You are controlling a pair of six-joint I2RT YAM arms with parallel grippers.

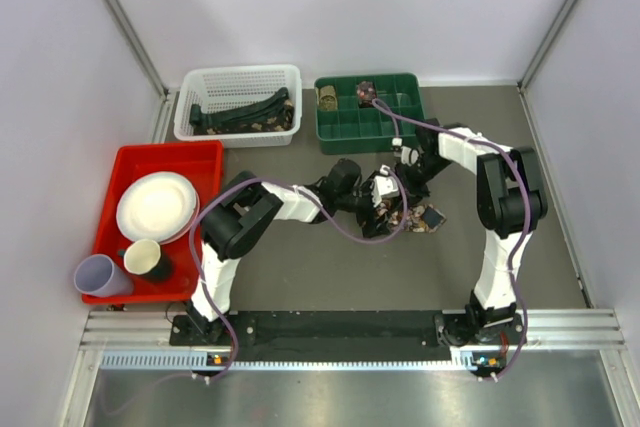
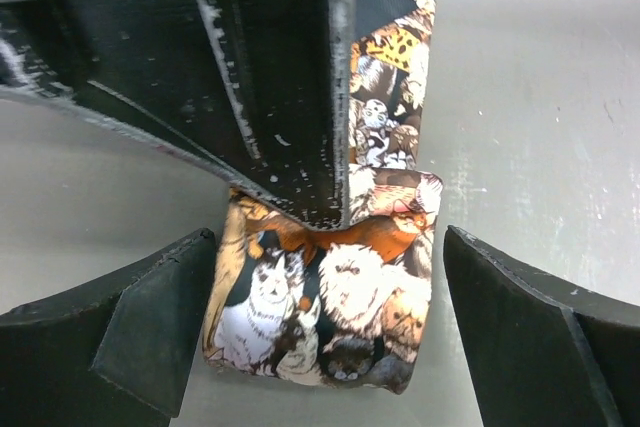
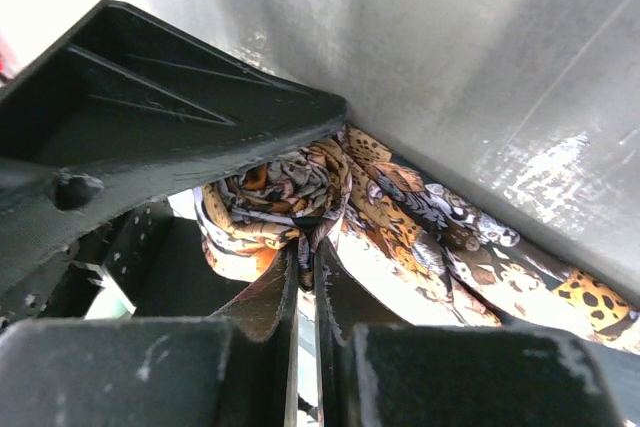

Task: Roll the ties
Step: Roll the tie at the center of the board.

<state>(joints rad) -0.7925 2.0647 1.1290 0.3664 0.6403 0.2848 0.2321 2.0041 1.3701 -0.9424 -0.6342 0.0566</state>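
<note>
An animal-print tie (image 2: 330, 297) lies partly rolled on the grey table, its small coil between the fingers of my left gripper (image 2: 328, 247). Those fingers (image 2: 150, 337) stand wide open on either side without touching it. My right gripper (image 3: 307, 247) is shut on a fold of the same tie (image 3: 290, 192), and its black finger (image 2: 260, 77) reaches down onto the coil in the left wrist view. The tie's loose tail (image 3: 470, 237) trails off to the right. From above, both grippers meet over the tie (image 1: 412, 219) at mid-table, left gripper (image 1: 375, 202) and right gripper (image 1: 405, 182).
A white basket (image 1: 240, 79) at the back holds dark unrolled ties (image 1: 245, 112). Beside it a green compartment tray (image 1: 370, 132) holds two rolled ties (image 1: 327, 97). A red tray (image 1: 115, 162) at the left carries a plate and cups. Purple cables loop round both arms.
</note>
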